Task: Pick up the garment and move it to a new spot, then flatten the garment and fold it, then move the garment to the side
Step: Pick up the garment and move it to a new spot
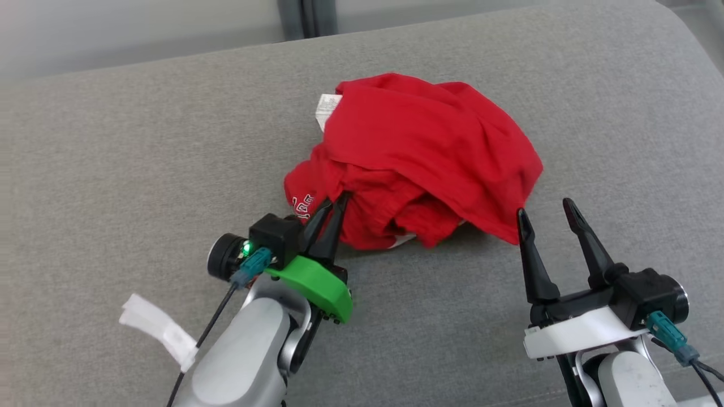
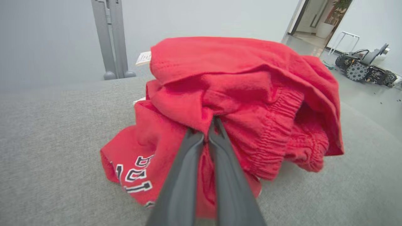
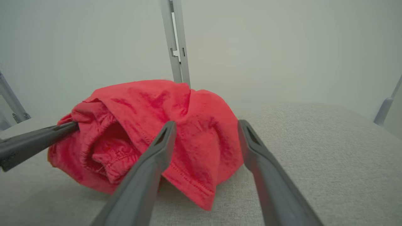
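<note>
On the grey cushion (image 1: 113,169) the red garment (image 1: 418,152) lies crumpled, not yet lifted — barely begun. Fingers of the left gripper (image 1: 335,199) are pinched on its near fold; those of the right gripper (image 1: 544,207) stand wide apart and empty beside its hem — moving, flattening, folding all remain.

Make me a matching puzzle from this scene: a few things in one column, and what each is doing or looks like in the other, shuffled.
Things:
1. left end effector
2. right end effector
3. red garment
4. white label

States:
A. crumpled in a heap
B. open, by the heap's near right edge
C. pokes out at the heap's far left side
D. shut on a fold of cloth

Pairs: 1-D, 2-B, 3-A, 4-C
</note>
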